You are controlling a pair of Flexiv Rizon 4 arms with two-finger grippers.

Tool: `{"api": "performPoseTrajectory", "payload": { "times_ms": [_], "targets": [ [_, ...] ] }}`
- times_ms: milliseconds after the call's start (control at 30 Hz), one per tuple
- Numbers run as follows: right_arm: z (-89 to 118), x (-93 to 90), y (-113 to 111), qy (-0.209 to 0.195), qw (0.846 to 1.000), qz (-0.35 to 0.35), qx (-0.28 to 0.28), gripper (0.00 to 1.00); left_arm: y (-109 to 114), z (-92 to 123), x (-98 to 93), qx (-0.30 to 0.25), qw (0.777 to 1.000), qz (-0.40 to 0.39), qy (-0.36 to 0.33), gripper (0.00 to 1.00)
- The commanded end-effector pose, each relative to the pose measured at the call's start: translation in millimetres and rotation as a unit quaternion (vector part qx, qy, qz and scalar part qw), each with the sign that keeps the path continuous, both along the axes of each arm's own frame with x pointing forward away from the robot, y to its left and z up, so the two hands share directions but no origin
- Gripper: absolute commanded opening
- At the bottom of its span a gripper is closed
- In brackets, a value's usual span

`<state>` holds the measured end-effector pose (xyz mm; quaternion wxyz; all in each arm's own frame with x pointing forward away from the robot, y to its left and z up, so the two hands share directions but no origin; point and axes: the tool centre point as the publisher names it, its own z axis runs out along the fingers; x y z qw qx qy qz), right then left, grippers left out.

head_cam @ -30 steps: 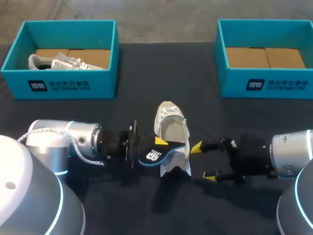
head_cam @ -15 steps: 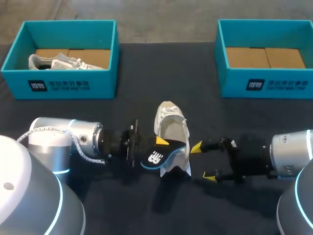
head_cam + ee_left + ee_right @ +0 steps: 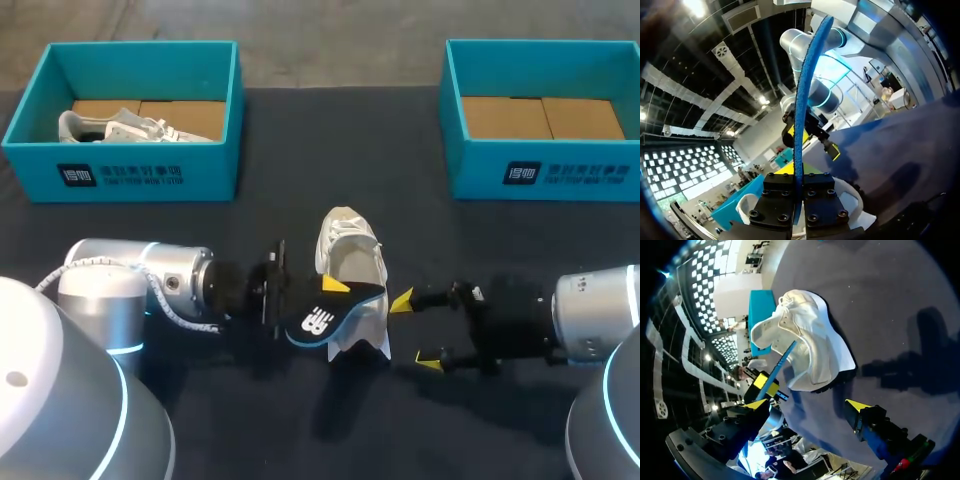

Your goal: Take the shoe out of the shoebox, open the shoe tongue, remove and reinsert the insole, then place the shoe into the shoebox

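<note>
over the last second my left claw (image 3: 799, 197), clenched on the insole (image 3: 322, 318), had edged it over the shoe (image 3: 350, 265) lying mid-worktop (image 3: 300, 200), my right claw (image 3: 414, 331) released just beside, so i judged reinsertion under way.

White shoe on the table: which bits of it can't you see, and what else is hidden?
Head view: the blue-edged black insole in the left gripper covers part of the white lace-up shoe's opening.
Left wrist view: that gripper's black body hides most of the shoe.
Head view: the teal cardboard shoebox's front wall cuts off the second white shoe inside.
</note>
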<state>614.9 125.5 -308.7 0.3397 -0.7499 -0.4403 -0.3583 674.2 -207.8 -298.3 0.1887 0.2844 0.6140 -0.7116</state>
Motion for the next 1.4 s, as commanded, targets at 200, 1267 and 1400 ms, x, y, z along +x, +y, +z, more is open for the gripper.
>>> {"api": "performPoseTrajectory", "payload": {
  "times_ms": [200,1267,1400],
  "targets": [
    [1,-1.2,1,0.000,1.000,-0.001,-0.001,1.00,15,8,-13.5,0.003,1.000,0.012,0.010,0.00],
    [1,-1.2,1,0.000,1.000,-0.001,-0.001,1.00,11,-8,-2.5,0.015,0.999,0.022,0.026,0.00],
    [1,-1.2,1,0.000,1.000,-0.001,-0.001,1.00,7,-7,-4.2,0.013,0.999,0.018,0.026,0.00]
  ]
}}
